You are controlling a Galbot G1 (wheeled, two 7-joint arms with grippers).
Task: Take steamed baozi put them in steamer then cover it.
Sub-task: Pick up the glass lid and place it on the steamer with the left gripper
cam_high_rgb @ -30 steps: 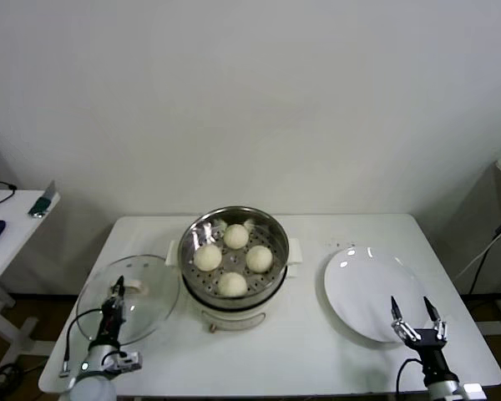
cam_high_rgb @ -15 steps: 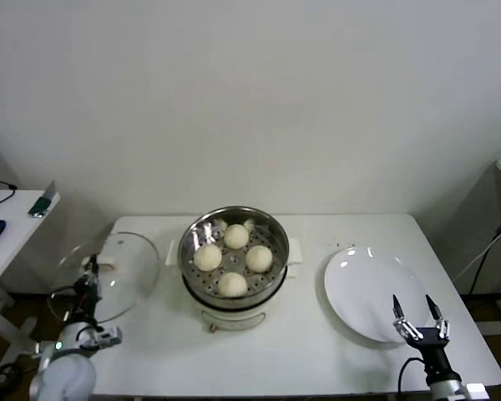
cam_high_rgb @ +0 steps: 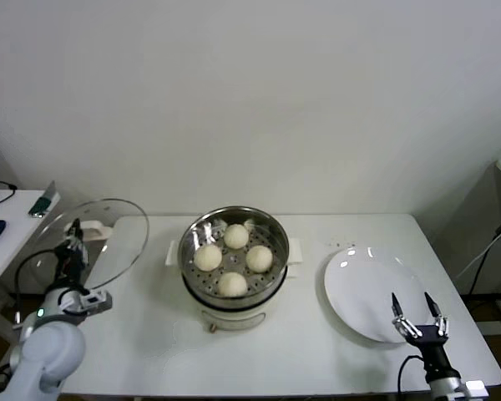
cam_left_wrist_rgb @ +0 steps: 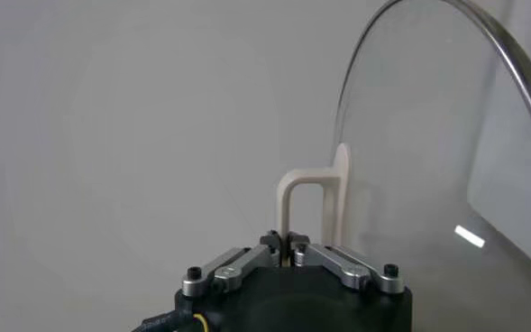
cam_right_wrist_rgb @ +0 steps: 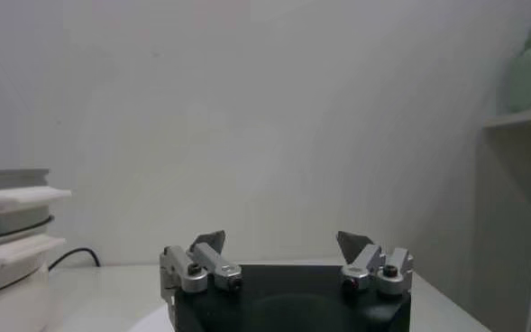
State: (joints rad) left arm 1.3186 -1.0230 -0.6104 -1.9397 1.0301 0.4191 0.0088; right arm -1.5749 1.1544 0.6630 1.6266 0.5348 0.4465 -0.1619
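Several cream-white steamed baozi (cam_high_rgb: 233, 259) lie in the shiny steel steamer (cam_high_rgb: 267, 225) on its white pot base at the table's middle. My left gripper (cam_high_rgb: 73, 230) is shut on the pale bar handle (cam_left_wrist_rgb: 312, 203) of the clear glass cover (cam_high_rgb: 100, 242), which hangs tilted in the air over the table's left end, left of the steamer. In the left wrist view the cover's metal rim (cam_left_wrist_rgb: 508, 68) curves beside the handle. My right gripper (cam_high_rgb: 418, 311) stands open and holds nothing at the front right, by the white plate's near edge.
A flat white plate (cam_high_rgb: 369, 288) lies right of the steamer. A side table (cam_high_rgb: 8, 234) with small items stands off the left edge. In the right wrist view the pot's white handle (cam_right_wrist_rgb: 17, 198) shows far off.
My left gripper has lifted the cover off the table and carried it up and to the left, tilting it. The right arm has stayed where it was.
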